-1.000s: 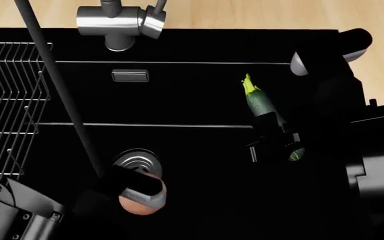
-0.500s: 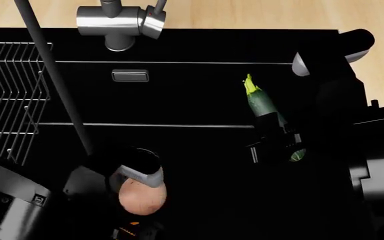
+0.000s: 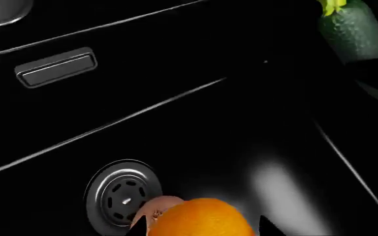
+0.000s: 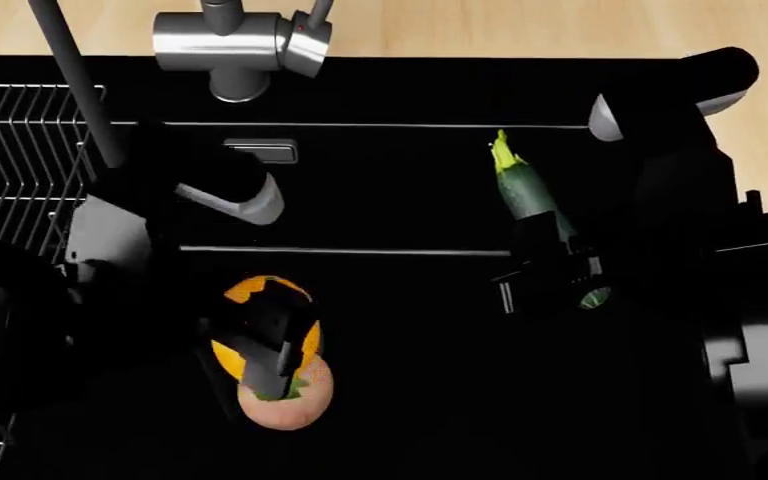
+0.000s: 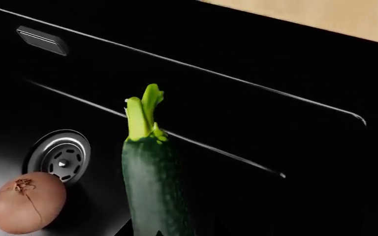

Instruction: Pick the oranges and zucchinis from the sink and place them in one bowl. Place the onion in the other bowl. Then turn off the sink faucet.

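Claws first: the left claw [image 4: 272, 345] is clamped on the orange [image 4: 267, 325], holding it just above the onion [image 4: 281, 403], which sits on the sink [image 4: 398, 90] floor beside the steel drain [image 3: 123, 195]. The right claw [image 4: 551, 275] is clamped on the zucchini [image 4: 528, 195], with the pale stem tip pointing toward the back wall of the sink and the dark body clear of the floor, as far as the right wrist view shows. So both items meant for one bowl are gripped but neither is delivered; no bowl is in view. The onion looks untouched. The faucet [image 4: 240, 45] stands at the back edge on the sink's black rim; I judge it still needs turning off, though no water is visible.
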Controlling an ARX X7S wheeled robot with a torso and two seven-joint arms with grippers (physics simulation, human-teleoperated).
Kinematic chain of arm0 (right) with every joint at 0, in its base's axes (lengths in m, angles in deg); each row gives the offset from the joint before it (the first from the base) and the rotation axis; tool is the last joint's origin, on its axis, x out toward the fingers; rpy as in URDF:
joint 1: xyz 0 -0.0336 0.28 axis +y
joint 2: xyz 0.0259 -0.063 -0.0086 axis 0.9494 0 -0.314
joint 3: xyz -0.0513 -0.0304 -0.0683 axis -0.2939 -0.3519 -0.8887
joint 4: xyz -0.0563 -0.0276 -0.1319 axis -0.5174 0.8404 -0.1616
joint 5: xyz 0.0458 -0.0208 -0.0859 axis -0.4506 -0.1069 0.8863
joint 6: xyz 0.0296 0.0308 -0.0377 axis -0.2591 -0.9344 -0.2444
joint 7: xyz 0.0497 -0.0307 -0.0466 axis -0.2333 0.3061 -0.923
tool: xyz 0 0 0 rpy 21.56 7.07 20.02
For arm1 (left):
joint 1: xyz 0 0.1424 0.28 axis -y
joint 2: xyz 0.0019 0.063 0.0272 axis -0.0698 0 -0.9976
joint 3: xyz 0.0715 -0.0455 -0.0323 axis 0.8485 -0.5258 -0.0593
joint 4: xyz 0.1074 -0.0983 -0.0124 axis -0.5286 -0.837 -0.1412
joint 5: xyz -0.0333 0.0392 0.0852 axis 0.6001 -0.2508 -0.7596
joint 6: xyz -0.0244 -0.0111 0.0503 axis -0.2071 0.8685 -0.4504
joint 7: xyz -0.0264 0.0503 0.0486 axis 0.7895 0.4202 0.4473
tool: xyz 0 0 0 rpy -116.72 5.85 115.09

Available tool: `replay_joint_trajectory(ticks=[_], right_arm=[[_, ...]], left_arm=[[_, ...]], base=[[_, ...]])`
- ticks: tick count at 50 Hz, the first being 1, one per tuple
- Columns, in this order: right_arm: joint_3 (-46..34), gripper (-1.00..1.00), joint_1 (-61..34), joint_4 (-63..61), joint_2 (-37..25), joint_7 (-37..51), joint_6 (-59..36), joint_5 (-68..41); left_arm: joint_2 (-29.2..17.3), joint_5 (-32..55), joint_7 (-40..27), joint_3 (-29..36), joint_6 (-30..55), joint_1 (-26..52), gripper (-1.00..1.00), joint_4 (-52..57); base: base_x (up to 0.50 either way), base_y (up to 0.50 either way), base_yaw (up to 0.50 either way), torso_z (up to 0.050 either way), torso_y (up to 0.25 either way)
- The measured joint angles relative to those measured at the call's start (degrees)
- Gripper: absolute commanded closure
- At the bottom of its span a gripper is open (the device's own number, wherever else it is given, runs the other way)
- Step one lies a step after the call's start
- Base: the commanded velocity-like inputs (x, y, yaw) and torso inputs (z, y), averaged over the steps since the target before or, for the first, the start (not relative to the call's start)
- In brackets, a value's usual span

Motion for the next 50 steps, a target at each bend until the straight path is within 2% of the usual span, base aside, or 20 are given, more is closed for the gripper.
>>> replay_joint_trajectory(ticks=[12,33,50], right_arm=[[2.93,1.00,1.51,-2.09,1.14,2.11,1.76,0.34],[15.90,1.00,9.26,-11.78,5.74,7.28,9.68,0.30],[18.71,1.00,10.67,-14.22,6.64,8.96,9.92,0.08]], left_arm=[[-4.34,-11.01,5.39,-0.17,-8.20,-0.16,1.00,8.82],[-11.94,-29.64,13.62,2.12,-24.12,-6.89,1.00,17.44],[-14.94,-34.57,14.64,1.97,-29.37,-10.10,1.00,19.17]], base=[[0.00,0.00,0.00,0.000,0.000],[0.00,0.00,0.00,0.000,0.000],[0.00,0.00,0.00,0.001,0.212]])
